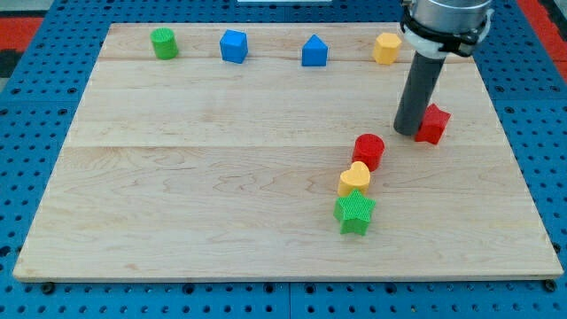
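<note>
My tip (410, 131) rests on the wooden board at the view's right, touching or almost touching the left side of a red star block (432, 123). Down and to the left of the tip stands a red cylinder (368, 151). Below that cylinder, a yellow heart block (354, 179) sits against a green star block (355, 213). A yellow block (386, 48), six-sided by its look, lies near the view's top just left of the rod's upper part.
Along the top of the wooden board (213, 177) stand a green cylinder (163, 42), a blue block (234, 46) and a blue house-shaped block (314, 51). A blue pegboard (35, 106) surrounds the board.
</note>
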`<state>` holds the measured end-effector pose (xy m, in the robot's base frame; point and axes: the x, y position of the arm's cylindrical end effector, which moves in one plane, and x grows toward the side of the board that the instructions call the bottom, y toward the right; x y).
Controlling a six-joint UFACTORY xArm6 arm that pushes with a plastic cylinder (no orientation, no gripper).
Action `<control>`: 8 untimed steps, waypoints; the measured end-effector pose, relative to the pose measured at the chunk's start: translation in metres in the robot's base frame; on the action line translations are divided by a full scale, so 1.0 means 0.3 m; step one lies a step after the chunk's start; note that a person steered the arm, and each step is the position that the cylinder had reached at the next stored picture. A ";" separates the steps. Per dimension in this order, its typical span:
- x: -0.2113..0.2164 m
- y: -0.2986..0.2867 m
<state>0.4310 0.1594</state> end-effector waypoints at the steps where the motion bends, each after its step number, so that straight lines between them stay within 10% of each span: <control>1: 0.054 0.048; 8: -0.101 0.302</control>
<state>0.4007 0.2499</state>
